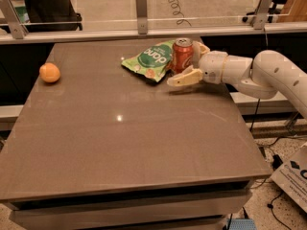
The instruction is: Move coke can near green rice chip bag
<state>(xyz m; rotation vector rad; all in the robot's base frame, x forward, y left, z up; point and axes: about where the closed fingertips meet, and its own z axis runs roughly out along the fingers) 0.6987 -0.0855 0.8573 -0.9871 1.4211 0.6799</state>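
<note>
The coke can (183,55), red with a silver top, stands upright on the table at the back, touching the right edge of the green rice chip bag (149,60), which lies flat. My gripper (186,63) reaches in from the right with the can between its fingers. The near finger (184,78) lies low in front of the can and stands off from it. The far finger (201,47) is behind the can's right side. The jaws look open around the can.
A round orange fruit (50,73) sits at the table's left side. A glass barrier with metal posts (141,5) runs along the far edge. The white arm (268,73) hangs over the table's right edge. Cables lie on the floor at the right.
</note>
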